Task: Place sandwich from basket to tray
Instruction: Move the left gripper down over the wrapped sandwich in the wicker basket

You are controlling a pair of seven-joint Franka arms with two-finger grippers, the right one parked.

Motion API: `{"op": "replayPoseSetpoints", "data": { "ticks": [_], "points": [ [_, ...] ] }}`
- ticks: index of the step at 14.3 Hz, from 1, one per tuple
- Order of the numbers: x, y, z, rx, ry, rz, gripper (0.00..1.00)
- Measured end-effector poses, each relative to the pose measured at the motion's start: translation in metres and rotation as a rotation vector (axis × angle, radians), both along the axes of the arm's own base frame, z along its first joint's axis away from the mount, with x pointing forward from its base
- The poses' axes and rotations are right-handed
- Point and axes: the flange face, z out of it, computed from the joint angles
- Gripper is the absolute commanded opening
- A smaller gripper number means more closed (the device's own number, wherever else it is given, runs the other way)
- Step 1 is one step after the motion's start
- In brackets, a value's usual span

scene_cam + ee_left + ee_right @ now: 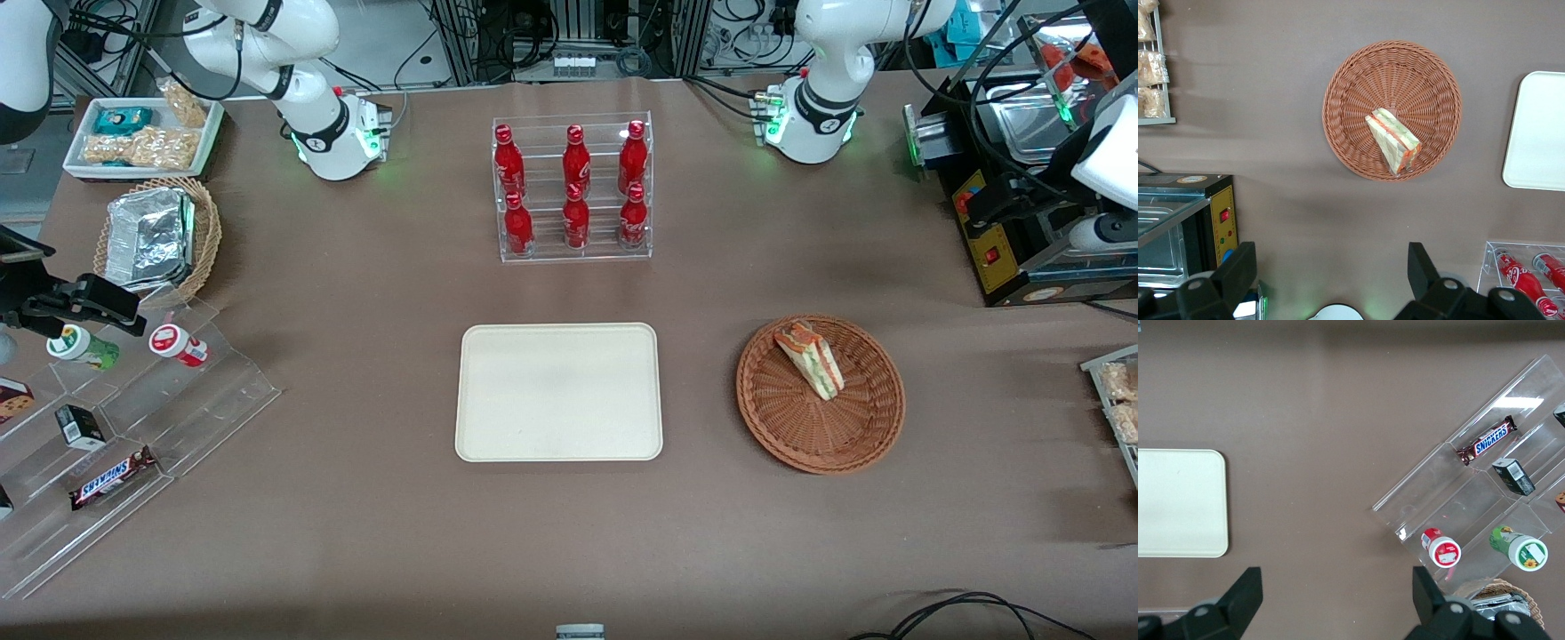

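- Lying in the basket [820,393], the sandwich [808,358] (a wrapped wedge with red and green layers) sits off-centre, toward the rim that is farther from the front camera.
- The tray [558,392] lies flat on the brown counter [373,293], beside the basket and apart from it, nothing on it.
- The tool [1333,275] hangs high above the counter near the basket, its two fingers [1237,273] spread wide apart, gripping nothing.
- A clear rack of red bottles [573,188] stands farther from the front camera than the tray.
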Motion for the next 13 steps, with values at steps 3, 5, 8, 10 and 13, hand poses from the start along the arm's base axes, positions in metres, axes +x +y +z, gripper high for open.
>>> {"op": "replayPoseSetpoints", "data": {
  "ticks": [3, 5, 8, 10, 13],
  "points": [
    [-0.001, 0.000, 0.002, 0.000, -0.003, 0.000, 1.00],
    [-0.002, 0.000, -0.001, 0.000, 0.007, 0.001, 1.00],
    [-0.002, 0.006, -0.025, 0.002, 0.059, 0.012, 1.00],
    [0.000, 0.009, -0.048, 0.002, 0.083, 0.016, 1.00],
    [0.005, 0.015, -0.090, 0.003, 0.113, 0.040, 1.00]
  ]
}}
